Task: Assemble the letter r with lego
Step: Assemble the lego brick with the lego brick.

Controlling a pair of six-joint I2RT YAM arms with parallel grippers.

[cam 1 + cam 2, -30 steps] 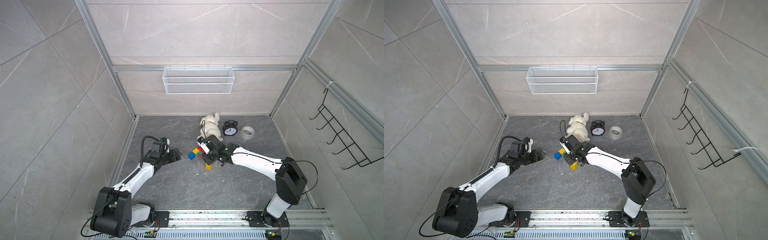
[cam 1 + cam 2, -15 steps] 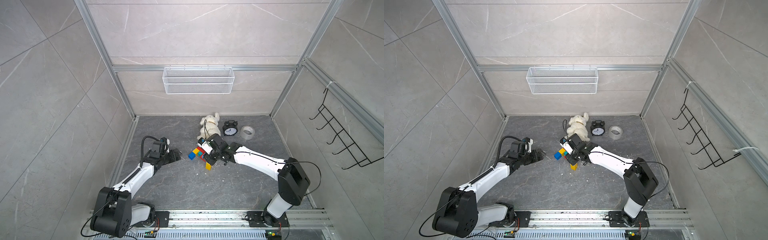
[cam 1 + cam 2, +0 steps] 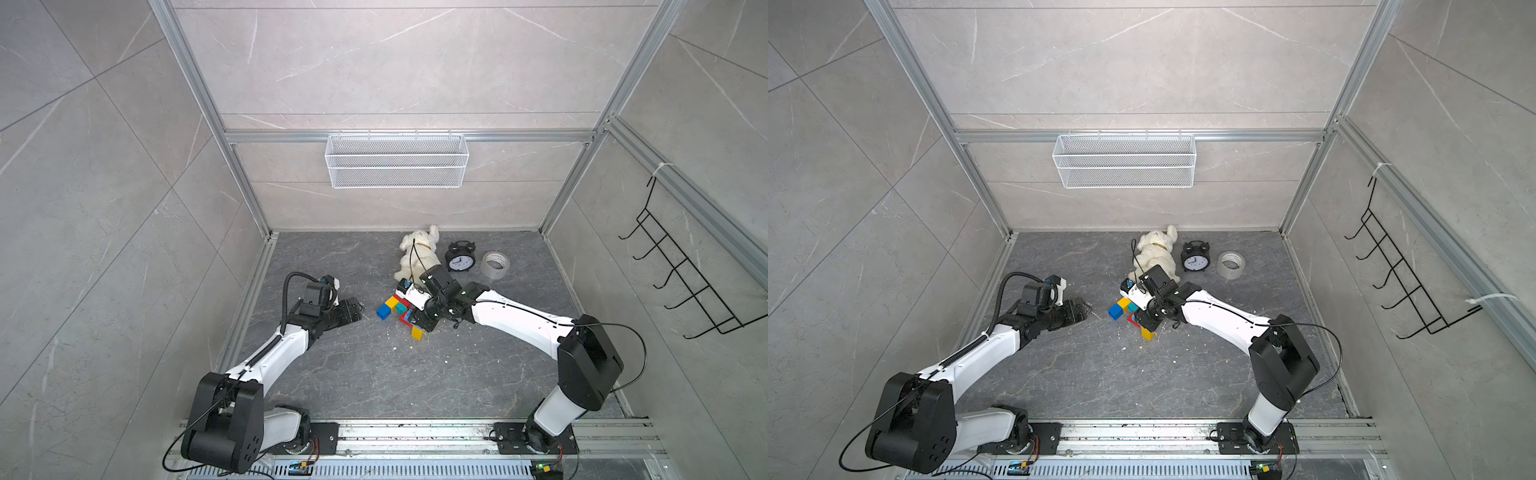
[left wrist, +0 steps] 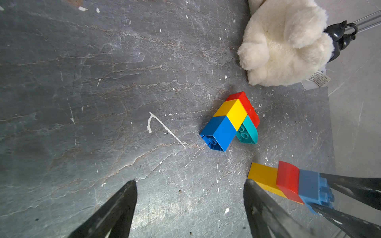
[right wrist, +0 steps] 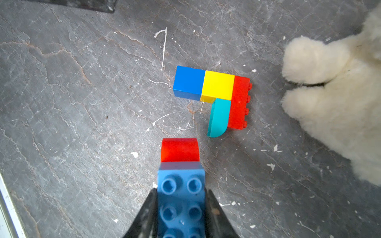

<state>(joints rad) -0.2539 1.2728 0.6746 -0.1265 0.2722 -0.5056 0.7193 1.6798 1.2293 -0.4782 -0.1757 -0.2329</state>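
While the right tool (image 5: 181, 192) pinches the blue end of a yellow-red-blue lego stack (image 4: 287, 182), the left tool (image 4: 189, 182) gapes wide and empty; a blue-yellow-red-teal lego cluster (image 4: 232, 120) lies on the worktop (image 4: 82, 92) just beside that stack, near the plush toy (image 4: 284, 45).

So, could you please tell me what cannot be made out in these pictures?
- Right wrist view: the stack in the right gripper hides its own yellow end behind its red brick; the frame edge cuts off its blue brick.
- Both top views: the right arm covers part of that blue brick.
- Left wrist view: the clock is mostly behind the plush.
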